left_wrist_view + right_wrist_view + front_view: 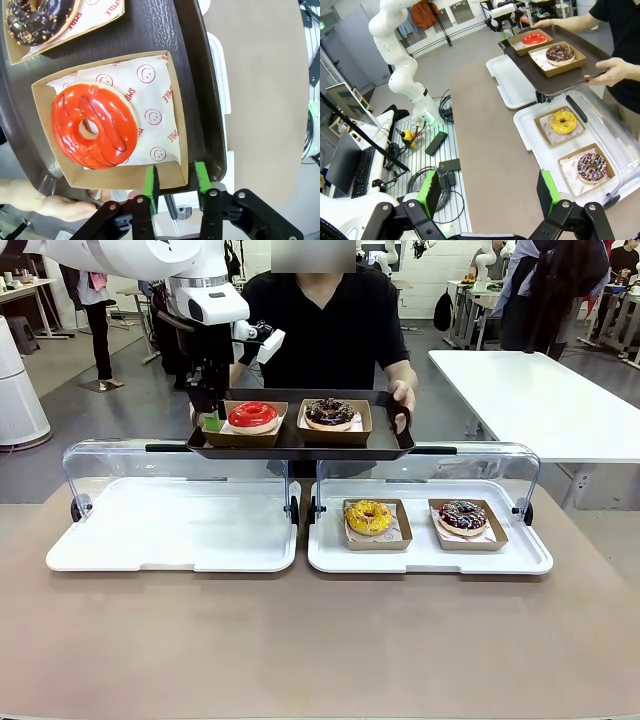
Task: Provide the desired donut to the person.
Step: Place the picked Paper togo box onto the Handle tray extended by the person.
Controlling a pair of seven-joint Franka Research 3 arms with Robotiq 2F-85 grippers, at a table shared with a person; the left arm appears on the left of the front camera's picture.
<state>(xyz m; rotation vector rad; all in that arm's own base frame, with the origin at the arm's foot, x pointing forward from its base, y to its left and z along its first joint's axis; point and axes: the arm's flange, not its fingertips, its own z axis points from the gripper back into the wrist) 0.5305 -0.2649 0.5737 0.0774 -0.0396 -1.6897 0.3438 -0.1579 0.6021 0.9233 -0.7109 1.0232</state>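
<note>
Since the red donut (253, 415) already sits in its cardboard box (176, 150) on the dark tray (300, 445) that the person (325, 330) holds up in the upper middle of the front view, the step in hand looks like letting go and backing off cleanly. The left hand (173, 181), at the bottom of its wrist view, has its green pads (149, 182) a little apart on either side of the box's near wall, and I cannot tell whether they press on it. It should open fully before lifting, then rise straight away from the wall so the box is not dragged or the tray tipped. The right hand (490, 195) stands wide apart and empty at the bottom of its view, over the surface (320, 640). The donut is round and lies flat, hole upward, so it has no long axis; its box is nearly square, one wall facing the left hand.
</note>
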